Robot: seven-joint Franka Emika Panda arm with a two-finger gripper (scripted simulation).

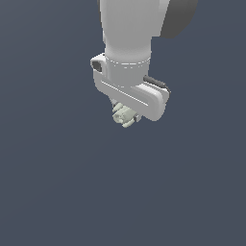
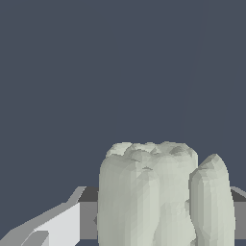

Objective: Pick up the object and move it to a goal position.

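Exterior view, left to right: flat dark slate background on the exterior view's left, then the Panda's white gripper (image 1: 126,114) near centre, pointing down, with the object (image 1: 124,116) poking out beneath the hand body. More plain slate off to the exterior view's right. No counter edge, shadow or goal marker visible, so I can't tell whether the object is lifted or sitting on a surface.

Key relation: the object sits directly at the fingers, tucked under the hand, not off to either side. No lateral offset to correct. Its ridges run along the finger direction as far as the wrist view shows; long axis otherwise hard to call, it looks roughly as tall as wide.

Fingers: hidden behind the hand body in the exterior view. Wrist view shows a white finger (image 2: 53,226) and a grey bar on one side of the object (image 2: 149,192), the object filling the space right in front of the camera. My read is that they're clamped on it, but actual pad contact isn't visible.

Object look: pale greenish-white, lumpy, vertical lobed ridges, bumpy top, one separate lobe standing off one side. Much smaller than the hand.

Judgement: grasp likely done, remaining work is transport to goal. Lobed sides mean uneven contact, so slip or rotation is the risk.
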